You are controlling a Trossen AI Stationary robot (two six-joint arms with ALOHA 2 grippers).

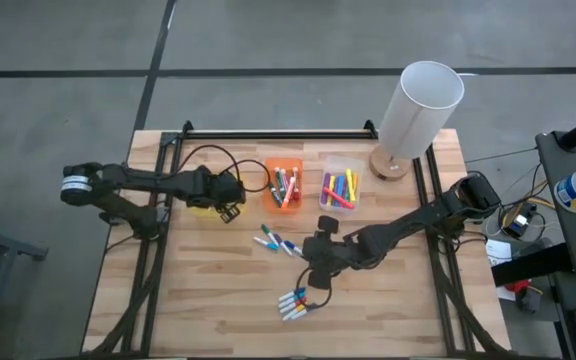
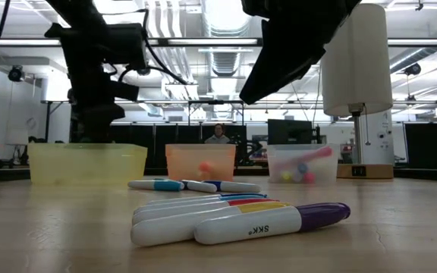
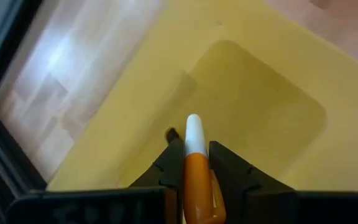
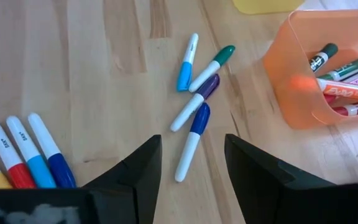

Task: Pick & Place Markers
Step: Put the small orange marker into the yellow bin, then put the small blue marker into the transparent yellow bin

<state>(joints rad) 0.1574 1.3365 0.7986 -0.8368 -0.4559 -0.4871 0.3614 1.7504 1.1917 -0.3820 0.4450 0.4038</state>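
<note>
My left gripper (image 1: pixel 226 200) hangs over the translucent yellow bin (image 3: pixel 272 99), shut on an orange-and-white marker (image 3: pixel 196 168). My right gripper (image 4: pixel 191 155) is open above the middle of the table (image 1: pixel 318 278), touching nothing. Beneath it lie a few loose markers (image 4: pixel 192 142) with blue, purple, green and light-blue caps. A second row of markers (image 1: pixel 293 302) lies flat nearer the front edge, red, blue and yellow among them (image 2: pixel 234 216). The orange bin (image 1: pixel 284 186) and the clear bin (image 1: pixel 338 189) each hold several markers. My left gripper pinches the marker between its two fingers (image 3: pixel 229 168) on the orange part (image 3: pixel 197 183). The marker lies along the fingers, and its white end (image 3: pixel 193 129) sticks out past their tips. The fingers point down from above, holding the marker clear above the yellow bin's floor.
A lamp (image 1: pixel 416 112) with a white shade stands at the table's far right corner on a round wooden base. The three bins sit in a row across the far half of the table. A black frame (image 1: pixel 268 133) runs along the far edge and both sides.
</note>
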